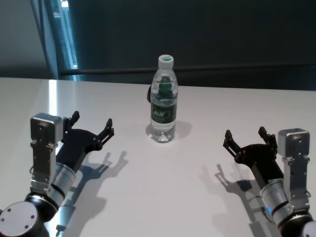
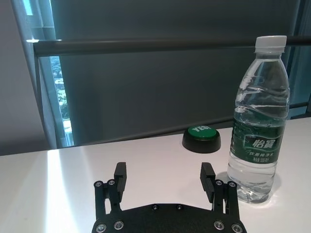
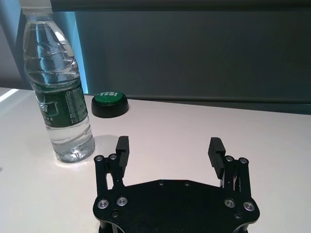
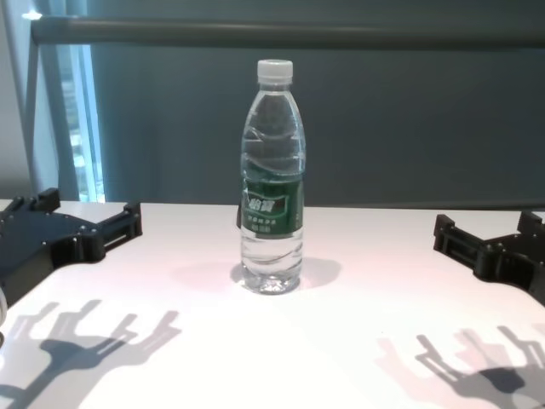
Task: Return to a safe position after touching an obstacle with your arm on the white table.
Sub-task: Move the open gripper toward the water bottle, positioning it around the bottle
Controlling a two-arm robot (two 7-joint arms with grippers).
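- Upright, the obstacle (image 1: 163,100) stands mid white table (image 1: 197,187), cap up.
- Left gripper (image 1: 93,126) and right gripper (image 1: 245,138) flank the bottle, well apart, fingers spread, empty.
- Green button (image 2: 201,138) beyond the bottle, mostly hidden in head view.

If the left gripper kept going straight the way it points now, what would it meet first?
Probably nothing on the white table: the open left gripper aims past the bottle, which stands off to one side. The green button sits near that line, farther back, though depth is unclear.
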